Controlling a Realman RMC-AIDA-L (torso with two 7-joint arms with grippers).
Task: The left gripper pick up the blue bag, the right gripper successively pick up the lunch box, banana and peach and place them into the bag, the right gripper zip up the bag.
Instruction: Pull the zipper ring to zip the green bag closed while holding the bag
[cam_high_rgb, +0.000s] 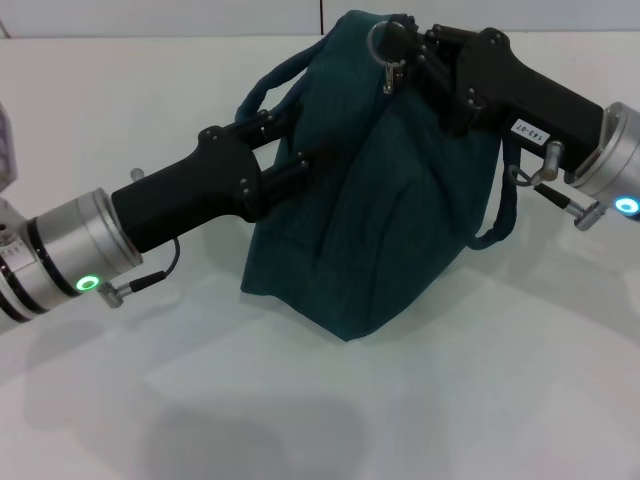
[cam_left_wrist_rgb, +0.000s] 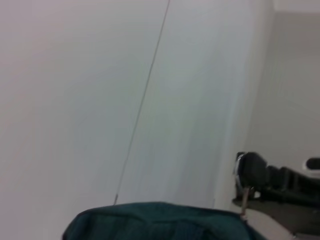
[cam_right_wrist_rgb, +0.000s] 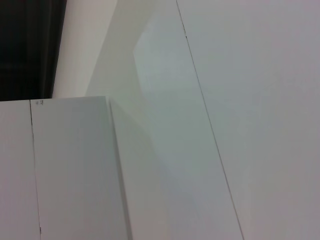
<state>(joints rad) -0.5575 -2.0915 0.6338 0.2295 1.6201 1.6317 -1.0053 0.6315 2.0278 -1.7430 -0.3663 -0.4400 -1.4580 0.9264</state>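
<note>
Head view: the blue bag (cam_high_rgb: 375, 200) stands upright on the white worktop (cam_high_rgb: 320, 400), near its middle and slightly toward the far edge, top drawn closed into a peak. One loop handle (cam_high_rgb: 262, 92) arches up on the bag's left side; the second handle (cam_high_rgb: 500, 205) hangs down its right side. The left end effector (cam_high_rgb: 310, 160) reaches in from the left and presses against the upper left flank of the bag just below the raised handle; its fingers are visible against the fabric and are spread, not clamped. The right end effector (cam_high_rgb: 395, 45) comes in from the right at the bag's peak, fingers closed on the metal ring zip pull (cam_high_rgb: 388, 72), whose tab hangs down just beneath them. Left wrist view: the bag's top edge (cam_left_wrist_rgb: 160, 220) fills the lower frame, with the right end effector (cam_left_wrist_rgb: 250, 172) beyond it at the zip pull. Right wrist view: only white wall panels (cam_right_wrist_rgb: 200, 125), no task items.
</note>
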